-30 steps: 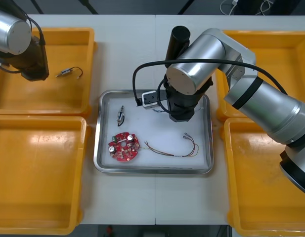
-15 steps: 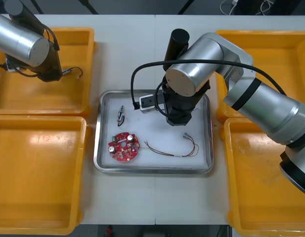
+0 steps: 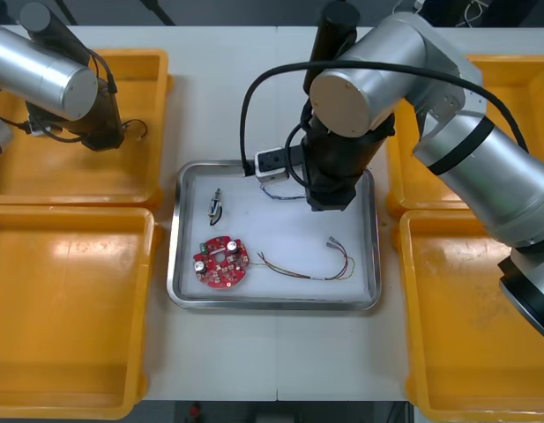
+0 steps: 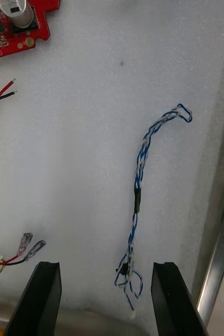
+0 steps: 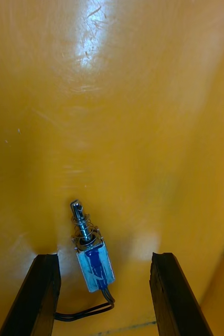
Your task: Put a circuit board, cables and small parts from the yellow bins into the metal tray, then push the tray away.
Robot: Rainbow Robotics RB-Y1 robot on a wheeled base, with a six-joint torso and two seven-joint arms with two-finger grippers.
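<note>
The right claw [image 4: 106,265] hangs wide above a blue-white cable [image 4: 138,199] in the tray [image 3: 174,256]. The left claw [image 5: 105,257], also wide, brackets a small metal part [image 5: 93,262] in a bin [image 5: 122,105].

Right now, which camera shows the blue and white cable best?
Right wrist view: the whole blue and white cable lies on the tray floor, one end within the open right tool. Front view: just a short stretch beside the right arm. Left wrist view faces a small metal part in a yellow bin instead.
</note>
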